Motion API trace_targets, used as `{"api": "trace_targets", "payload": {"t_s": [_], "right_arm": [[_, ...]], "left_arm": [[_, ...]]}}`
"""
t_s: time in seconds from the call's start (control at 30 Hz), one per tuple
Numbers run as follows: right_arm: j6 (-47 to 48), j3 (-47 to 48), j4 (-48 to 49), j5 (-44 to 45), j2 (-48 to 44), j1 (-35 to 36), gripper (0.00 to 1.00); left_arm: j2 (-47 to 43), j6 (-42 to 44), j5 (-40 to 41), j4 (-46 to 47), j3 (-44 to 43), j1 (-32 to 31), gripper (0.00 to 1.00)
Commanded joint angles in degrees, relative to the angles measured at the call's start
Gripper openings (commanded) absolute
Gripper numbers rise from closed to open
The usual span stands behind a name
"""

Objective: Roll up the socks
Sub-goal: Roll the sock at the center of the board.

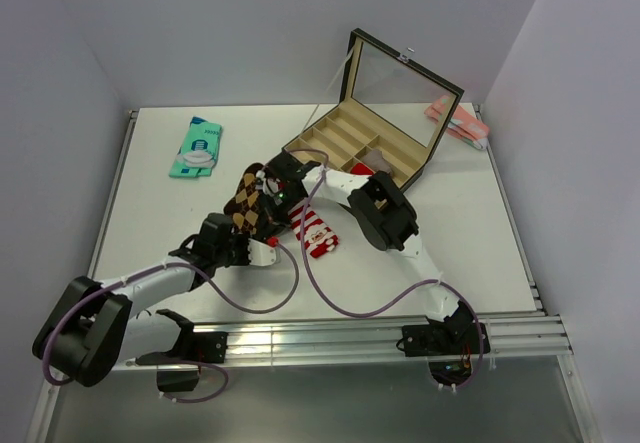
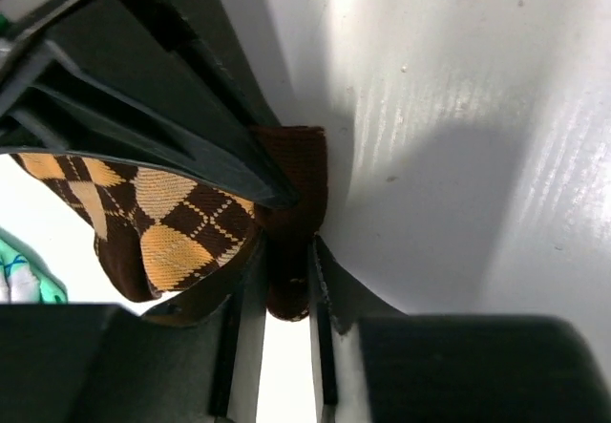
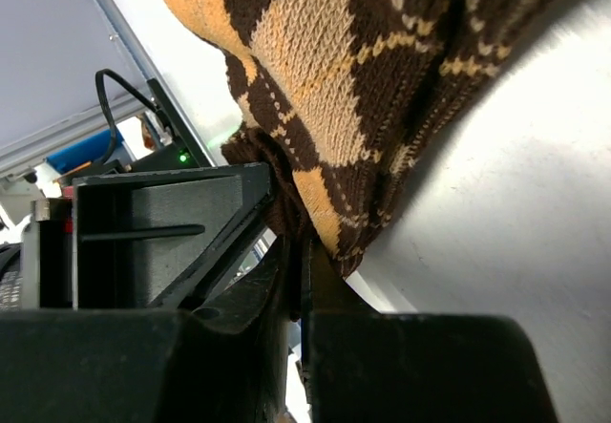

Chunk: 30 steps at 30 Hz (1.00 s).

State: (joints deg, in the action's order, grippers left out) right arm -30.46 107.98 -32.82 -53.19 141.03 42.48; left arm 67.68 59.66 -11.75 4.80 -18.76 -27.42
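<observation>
The brown argyle sock (image 1: pixel 244 193) lies just left of the table's middle, between both grippers. My left gripper (image 1: pixel 254 229) is shut on its dark brown cuff end; in the left wrist view the cuff sits pinched at the gripper (image 2: pixel 286 272), with the argyle pattern (image 2: pixel 167 227) to the left. My right gripper (image 1: pixel 273 189) is shut on the sock's edge, seen close in the right wrist view (image 3: pixel 298 251) with the knit (image 3: pixel 325 70) above. The red-and-white striped Santa sock (image 1: pixel 316 231) lies flat on the table just right of the grippers.
An open compartment box with a glass lid (image 1: pixel 372 141) stands behind the right arm. A teal sock (image 1: pixel 197 147) lies at the back left. A pink item (image 1: pixel 455 120) lies at the back right. The table's front rail (image 1: pixel 330 335) runs along the near edge.
</observation>
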Motion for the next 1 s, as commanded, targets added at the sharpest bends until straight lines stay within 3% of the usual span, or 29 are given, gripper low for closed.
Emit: {"api": "trace_targets", "payload": {"t_s": [0.0,0.13,0.23,0.3,0.5,0.7,0.97], "right_arm": [[-1.8,-2.3,3.6,-3.1,-3.0,-0.1,0.05],[-4.5,-5.8,7.9,-3.2,-5.6,-0.1,0.09],[-6.6,-9.0,12.6,-1.8,-8.1,0.0,0.20],[-7.3,-11.3,14.2,-0.3,-10.3,-0.1,0.32],[-9.4,-20.8,20.9,12.4,-19.2,-0.2,0.48],[-13.6,-32.8,29.7,22.9,-28.2,-0.6,0.49],[-16.6,-47.7,37.7,36.6,-36.9,-1.2,0.47]], "left_arm": [[2.4,0.1,-2.3,-8.2,-3.6,0.3,0.23],[3.6,-1.5,-4.8,-14.4,-6.6,0.3,0.11],[4.2,-3.2,-7.3,-17.4,-8.8,0.4,0.03],[4.6,-4.3,-8.6,-20.6,-9.7,0.4,0.01],[3.1,-6.2,-13.5,-26.2,-12.1,1.3,0.00],[5.6,-6.2,-22.0,-33.4,-17.3,6.4,0.00],[14.0,0.0,-30.0,-45.8,-24.6,15.7,0.00]]}}
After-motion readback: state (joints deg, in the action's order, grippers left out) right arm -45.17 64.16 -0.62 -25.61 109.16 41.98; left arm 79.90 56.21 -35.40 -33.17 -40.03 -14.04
